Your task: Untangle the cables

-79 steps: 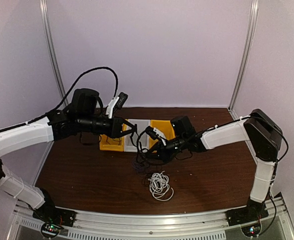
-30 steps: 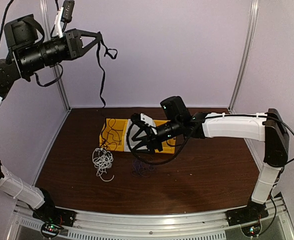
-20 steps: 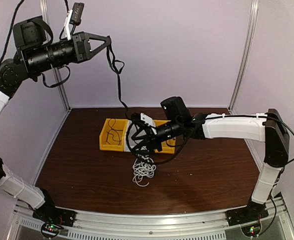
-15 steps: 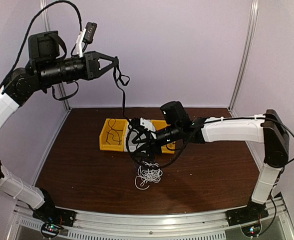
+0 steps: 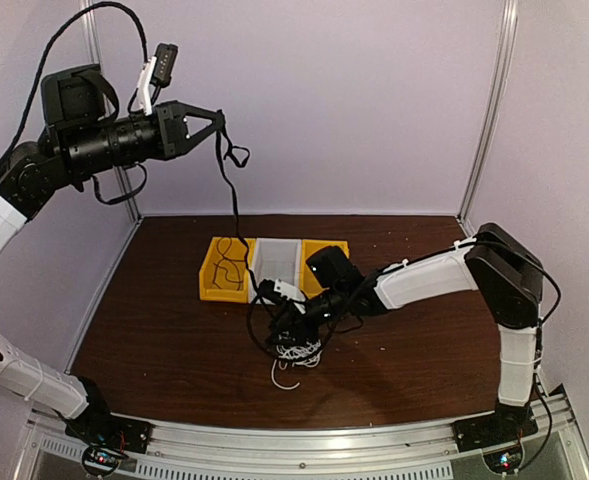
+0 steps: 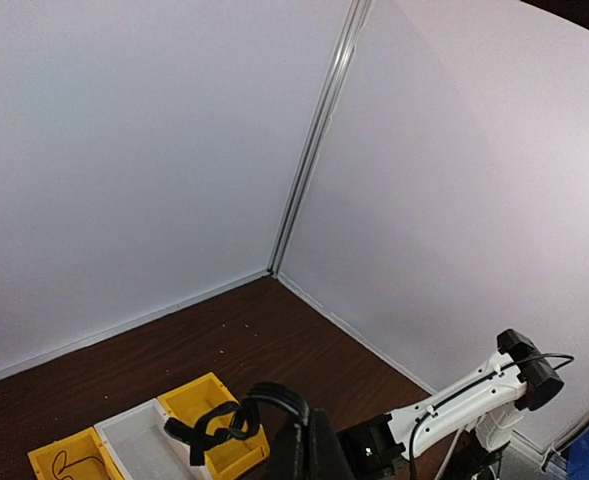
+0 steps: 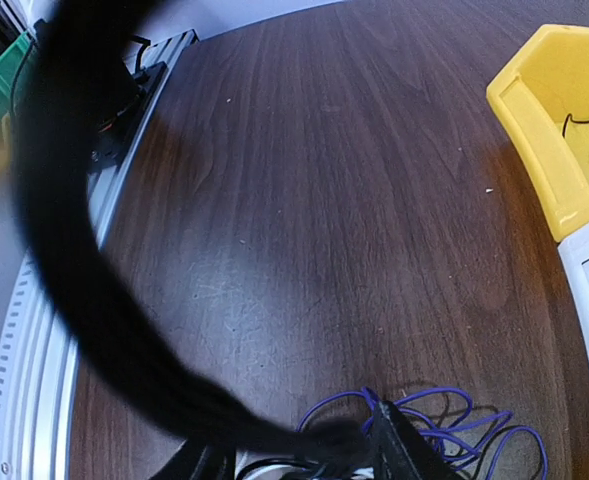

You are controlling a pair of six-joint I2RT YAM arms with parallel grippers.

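My left gripper (image 5: 217, 122) is raised high at the upper left, shut on a black cable (image 5: 236, 200) that hangs down toward the table. In the left wrist view its fingers (image 6: 319, 445) pinch a loop of that black cable (image 6: 264, 400). My right gripper (image 5: 282, 322) is low over the tangle, where a white cable (image 5: 296, 352) lies bunched on the table. In the right wrist view the right gripper (image 7: 304, 455) stands with its jaws apart around dark strands, a purple cable (image 7: 444, 410) beside one finger (image 7: 404, 450), and a blurred black cable (image 7: 74, 280) crosses close to the lens.
Three bins stand in a row at the back: a yellow bin (image 5: 220, 285) holding a thin dark cord, a white bin (image 5: 274, 262) and another yellow bin (image 5: 329, 248). The metal rail (image 7: 34, 330) runs along the table's near edge. Walls close in on both sides.
My right gripper has dropped from above the bins to the tangle nearer the front, its jaws narrowing. The white cable has shifted right, under it. My left arm swung right, still holding the black cable.
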